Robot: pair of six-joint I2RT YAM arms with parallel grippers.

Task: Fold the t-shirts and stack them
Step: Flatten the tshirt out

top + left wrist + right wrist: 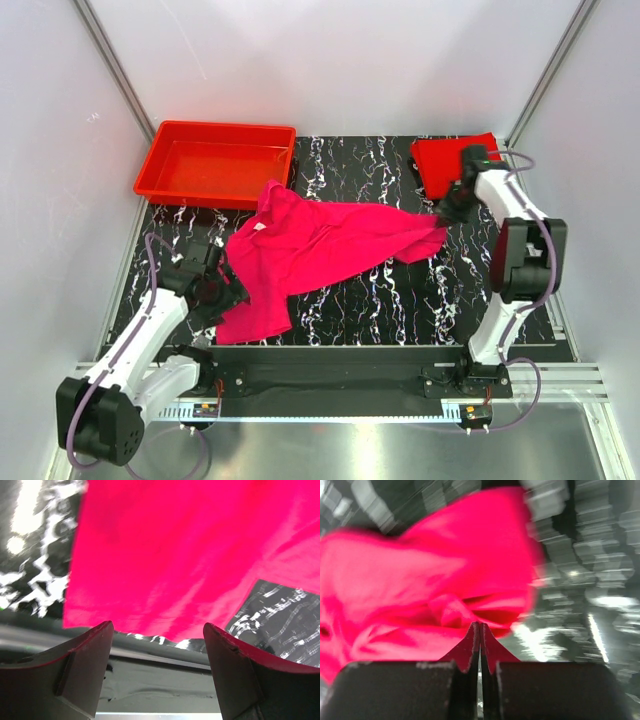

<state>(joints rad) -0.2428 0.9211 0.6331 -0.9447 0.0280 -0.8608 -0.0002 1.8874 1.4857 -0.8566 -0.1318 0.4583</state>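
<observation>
**Right jaws shut at the pink shirt's edge**

I see the magenta t-shirt (pixel 320 245) rumpled mid-table (pixel 380 300). My right gripper (pixel 443 213) is pinched together at its right tip; cloth is caught. My left gripper (pixel 225 290) stands apart over its near-left hem. The red t-shirt (pixel 445 160) lies far right.

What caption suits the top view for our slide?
Top view: right gripper pinches pink shirt; left gripper open beside it.

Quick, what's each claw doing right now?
Left gripper: open, holding nothing.
Right gripper: shut, pinching the pink t-shirt.
</observation>
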